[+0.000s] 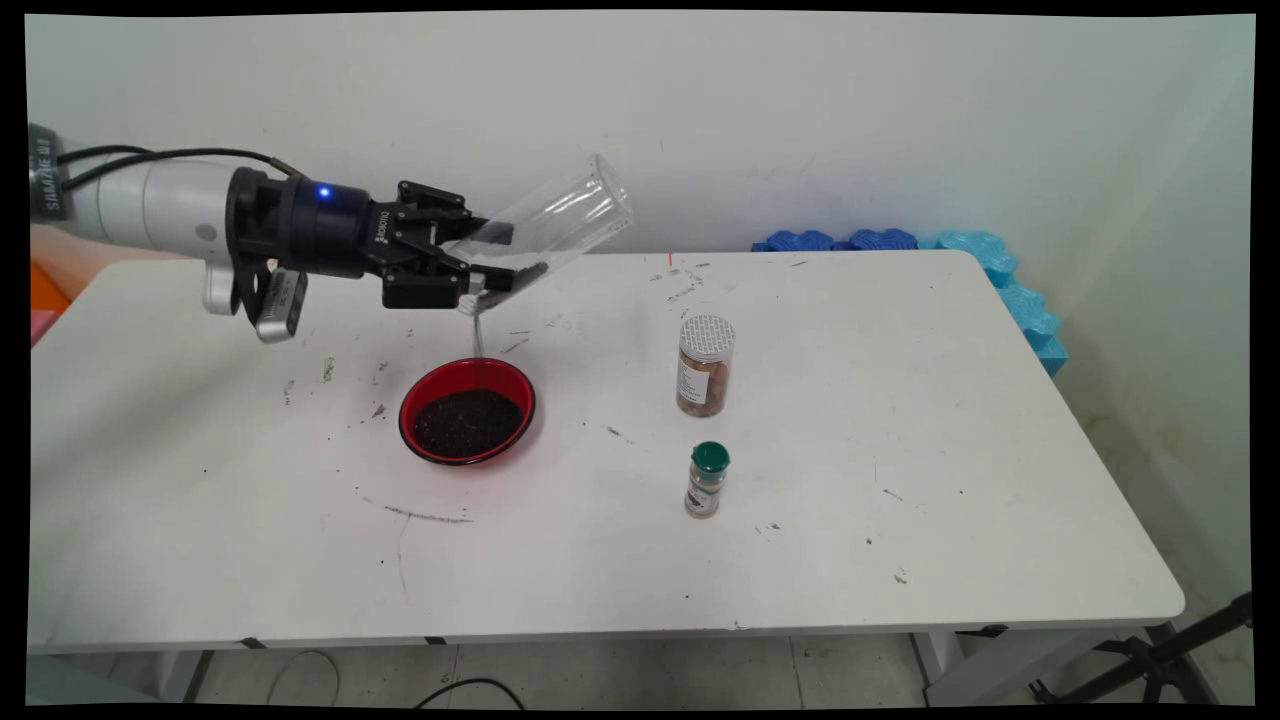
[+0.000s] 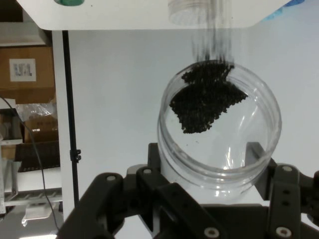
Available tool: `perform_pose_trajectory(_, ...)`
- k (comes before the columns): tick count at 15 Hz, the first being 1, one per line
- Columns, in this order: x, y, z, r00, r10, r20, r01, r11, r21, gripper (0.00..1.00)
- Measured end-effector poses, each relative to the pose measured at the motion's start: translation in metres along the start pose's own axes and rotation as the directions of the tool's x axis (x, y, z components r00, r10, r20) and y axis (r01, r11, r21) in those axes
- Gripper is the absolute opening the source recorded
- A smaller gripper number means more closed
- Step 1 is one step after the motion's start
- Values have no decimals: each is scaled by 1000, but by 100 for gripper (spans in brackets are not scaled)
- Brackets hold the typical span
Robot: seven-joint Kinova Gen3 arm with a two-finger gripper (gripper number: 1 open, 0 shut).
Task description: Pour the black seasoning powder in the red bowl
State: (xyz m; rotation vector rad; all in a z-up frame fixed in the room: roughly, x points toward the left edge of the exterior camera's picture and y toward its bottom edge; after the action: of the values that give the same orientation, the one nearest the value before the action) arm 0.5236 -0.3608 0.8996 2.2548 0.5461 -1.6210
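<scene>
My gripper (image 1: 505, 253) is shut on a clear plastic cup (image 1: 560, 225) held tilted above the table. A thin stream of dark grains (image 1: 478, 335) falls from the cup's lower end into a red bowl (image 1: 405, 415) right below, which holds a heap of the same grains (image 1: 468, 422). In the hand view the gripper (image 2: 207, 159) clasps the cup (image 2: 239, 149) from both sides. A patch of dark grains (image 2: 207, 97) lies inside the cup and streams off towards the table (image 2: 124, 15), which lies along the top of that view.
To the bowl's right stands a jar with a perforated pale lid (image 1: 705, 365), and nearer the front a small bottle with a green cap (image 1: 708, 480). Blue foam pieces (image 1: 900, 240) line the table's (image 1: 900, 450) far right edge.
</scene>
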Motion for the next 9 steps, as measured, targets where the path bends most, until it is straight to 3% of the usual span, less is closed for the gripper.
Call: perform_pose_trajectory(9, -1, 0, -3, 1000, -5, 13, 5, 1000, -9, 0)
